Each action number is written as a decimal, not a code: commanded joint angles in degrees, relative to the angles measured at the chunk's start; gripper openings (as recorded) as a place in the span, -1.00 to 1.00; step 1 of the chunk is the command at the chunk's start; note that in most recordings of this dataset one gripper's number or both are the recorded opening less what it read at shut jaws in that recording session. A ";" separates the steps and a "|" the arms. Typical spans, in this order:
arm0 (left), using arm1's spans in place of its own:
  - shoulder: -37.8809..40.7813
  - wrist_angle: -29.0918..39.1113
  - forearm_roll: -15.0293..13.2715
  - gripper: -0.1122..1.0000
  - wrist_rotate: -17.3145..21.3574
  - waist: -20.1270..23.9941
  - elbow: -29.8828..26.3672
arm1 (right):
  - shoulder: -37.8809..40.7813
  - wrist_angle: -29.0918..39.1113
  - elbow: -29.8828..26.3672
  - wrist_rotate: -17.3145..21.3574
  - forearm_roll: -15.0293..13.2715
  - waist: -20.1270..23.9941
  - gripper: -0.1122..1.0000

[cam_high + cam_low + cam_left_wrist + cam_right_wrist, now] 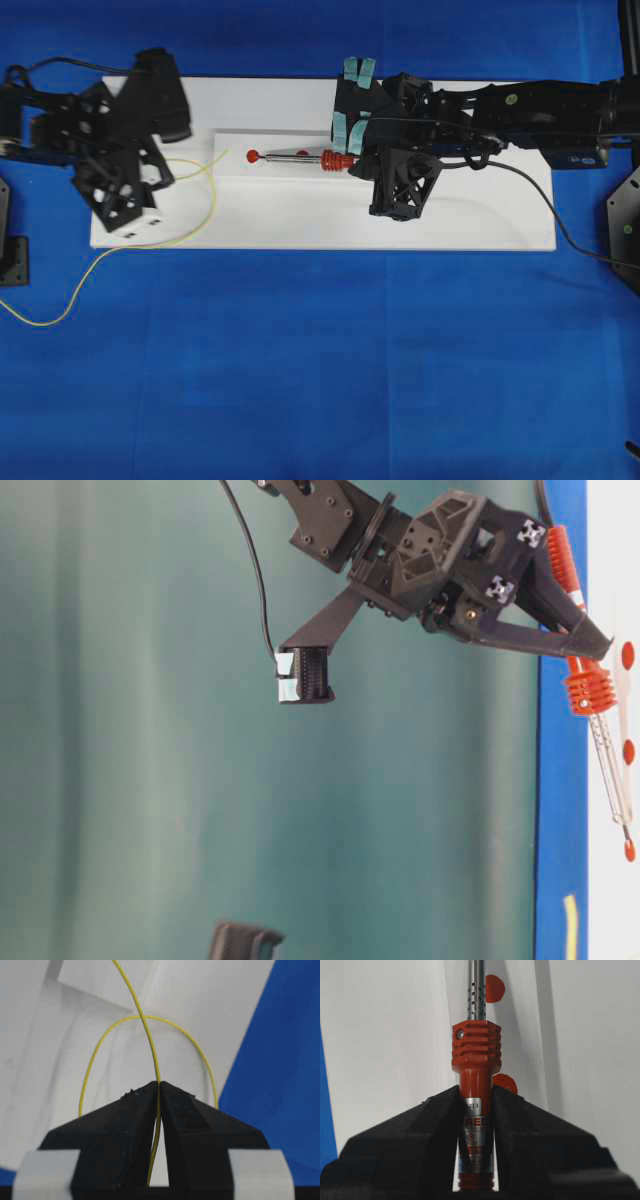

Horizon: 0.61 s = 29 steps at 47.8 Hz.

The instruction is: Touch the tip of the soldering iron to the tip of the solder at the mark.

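Holding the soldering iron (475,1090) by its handle in my right gripper (476,1105), its tip lies by a red mark (253,155); my left gripper (159,1095) pinches the solder (145,1030) above the white board (300,215).

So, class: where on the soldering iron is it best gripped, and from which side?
Grip the soldering iron on its straight handle behind the ribbed collar, coming from the cord end, as the right gripper does. That leaves the thin shaft free.
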 commanded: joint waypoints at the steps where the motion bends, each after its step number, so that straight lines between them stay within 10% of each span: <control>1: -3.78 2.29 -0.09 -0.74 0.09 -0.09 -1.41 | -0.62 -0.35 -1.05 -0.09 0.00 0.18 -0.68; 29: -7.29 4.39 -0.09 -0.74 -0.44 -0.09 -1.05 | -7.38 -0.44 1.05 -0.09 -0.62 0.18 -0.68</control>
